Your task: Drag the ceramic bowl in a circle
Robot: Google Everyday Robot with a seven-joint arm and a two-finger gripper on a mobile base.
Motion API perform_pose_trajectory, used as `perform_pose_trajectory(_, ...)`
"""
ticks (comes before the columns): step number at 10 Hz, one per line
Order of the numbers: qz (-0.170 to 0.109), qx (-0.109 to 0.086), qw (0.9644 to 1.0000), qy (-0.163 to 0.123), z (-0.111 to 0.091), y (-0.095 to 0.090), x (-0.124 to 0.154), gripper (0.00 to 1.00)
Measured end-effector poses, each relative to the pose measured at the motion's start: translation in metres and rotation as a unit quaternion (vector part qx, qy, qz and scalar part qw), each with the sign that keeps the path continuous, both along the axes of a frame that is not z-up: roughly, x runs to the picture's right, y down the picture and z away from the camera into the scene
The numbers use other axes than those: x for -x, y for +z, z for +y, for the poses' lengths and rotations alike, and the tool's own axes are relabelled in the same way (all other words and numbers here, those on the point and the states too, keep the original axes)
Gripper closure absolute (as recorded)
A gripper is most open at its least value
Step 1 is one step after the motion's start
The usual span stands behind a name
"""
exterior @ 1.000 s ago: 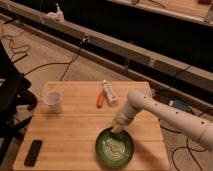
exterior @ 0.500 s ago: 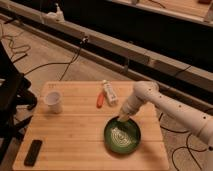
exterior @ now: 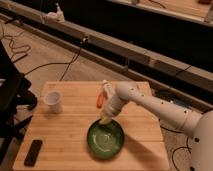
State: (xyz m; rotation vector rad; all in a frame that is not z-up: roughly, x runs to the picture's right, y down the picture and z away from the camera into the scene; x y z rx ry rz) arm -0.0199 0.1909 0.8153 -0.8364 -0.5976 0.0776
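The ceramic bowl (exterior: 105, 140), a wide glossy green bowl with pale swirl marks inside, sits on the wooden table (exterior: 60, 135) near its front edge, right of centre. My gripper (exterior: 106, 120) reaches down from the right on a white arm (exterior: 150, 102) and is at the bowl's far rim. Its tip touches or sits just inside that rim.
A small white cup (exterior: 53, 101) stands at the table's left. A black remote-like object (exterior: 33, 152) lies at the front left corner. An orange item (exterior: 100, 100) and a white bottle (exterior: 106, 89) lie at the far edge, just behind my gripper. Cables run on the floor beyond.
The bowl first slid away and to the right, then back to the left and nearer the front edge, with my gripper staying at its far rim.
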Motion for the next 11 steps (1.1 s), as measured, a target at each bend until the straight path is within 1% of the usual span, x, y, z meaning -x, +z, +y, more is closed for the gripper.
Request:
perform_pose_trajectory(1,-0.019,0.014,0.9997,-0.011,0.021,-0.011,0.009,1.00)
perform_pose_trajectory(2,-0.020,0.024,0.9994,-0.014,0.032,-0.014,0.006,1.00)
perform_pose_trajectory(3,-0.015,0.036,0.9992,-0.011,0.043,-0.016,-0.002,1.00)
perform_pose_trajectory(4,0.003,0.049,0.9988,0.000,0.049,-0.014,-0.022,1.00)
perform_pose_trajectory(5,0.022,0.053,0.9983,0.009,0.048,-0.010,-0.040,1.00)
perform_pose_trajectory(6,0.044,0.054,0.9973,0.020,0.043,-0.005,-0.062,1.00)
perform_pose_trajectory(7,0.070,0.052,0.9956,0.034,0.032,0.004,-0.087,1.00)
perform_pose_trajectory(8,0.089,0.047,0.9941,0.040,0.020,0.014,-0.104,1.00)
perform_pose_trajectory(9,0.101,0.041,0.9933,0.039,0.007,0.023,-0.112,1.00)
perform_pose_trajectory(10,0.102,0.033,0.9937,0.035,-0.006,0.032,-0.107,1.00)
perform_pose_trajectory(11,0.094,0.026,0.9949,0.028,-0.017,0.037,-0.094,1.00)
